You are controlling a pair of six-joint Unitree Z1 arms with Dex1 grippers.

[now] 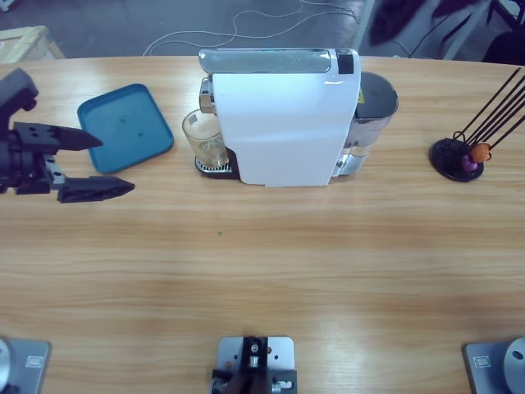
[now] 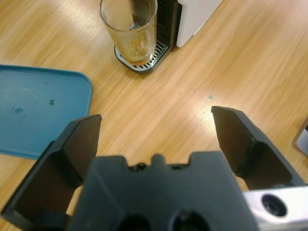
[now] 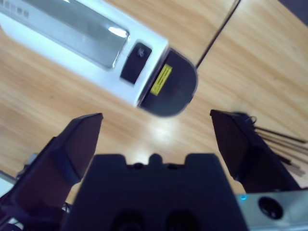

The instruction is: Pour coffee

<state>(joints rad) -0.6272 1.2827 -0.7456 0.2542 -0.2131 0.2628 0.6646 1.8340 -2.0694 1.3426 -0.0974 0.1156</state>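
Item: left gripper (image 1: 102, 164), left edge of the high view, jaws spread wide, empty, aimed at the glass (image 1: 205, 138) but well apart from it.
Item: glass, upper centre, on the drip grille (image 2: 144, 57) under the white coffee machine (image 1: 283, 123); the coffee (image 2: 137, 48) lies shallow in its base.
Item: blue tray (image 1: 125, 127), just left of the glass.
Item: right gripper (image 3: 156, 130), jaws wide, empty, above the machine's top.
Risk, judged: a crooked approach could knock the glass against the machine and spill it; a loose grip on the smooth wall could slip.
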